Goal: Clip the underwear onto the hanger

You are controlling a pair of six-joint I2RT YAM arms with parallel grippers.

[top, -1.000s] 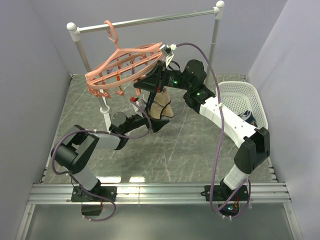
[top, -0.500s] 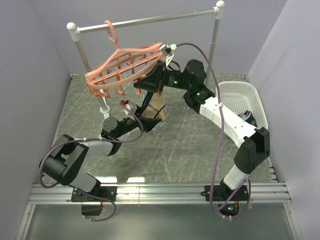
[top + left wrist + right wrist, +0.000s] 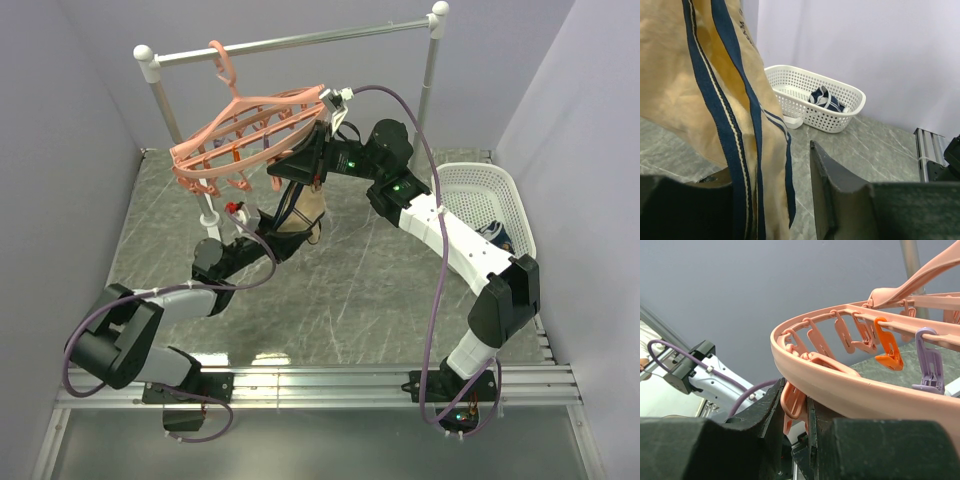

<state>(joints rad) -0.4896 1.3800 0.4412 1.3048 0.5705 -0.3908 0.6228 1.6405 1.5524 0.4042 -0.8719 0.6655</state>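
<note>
Since a second ago the left gripper (image 3: 771, 167) has swung leftward with its arm, jaws apart; the underwear (image 3: 695, 85) hangs between them, against one finger and clear of the other; the right gripper (image 3: 796, 399) stays at the hanger (image 3: 850, 387), pinched shut on a pink clip (image 3: 791, 402) under the rim; the underwear hangs just below that gripper, its top edge hidden.
</note>
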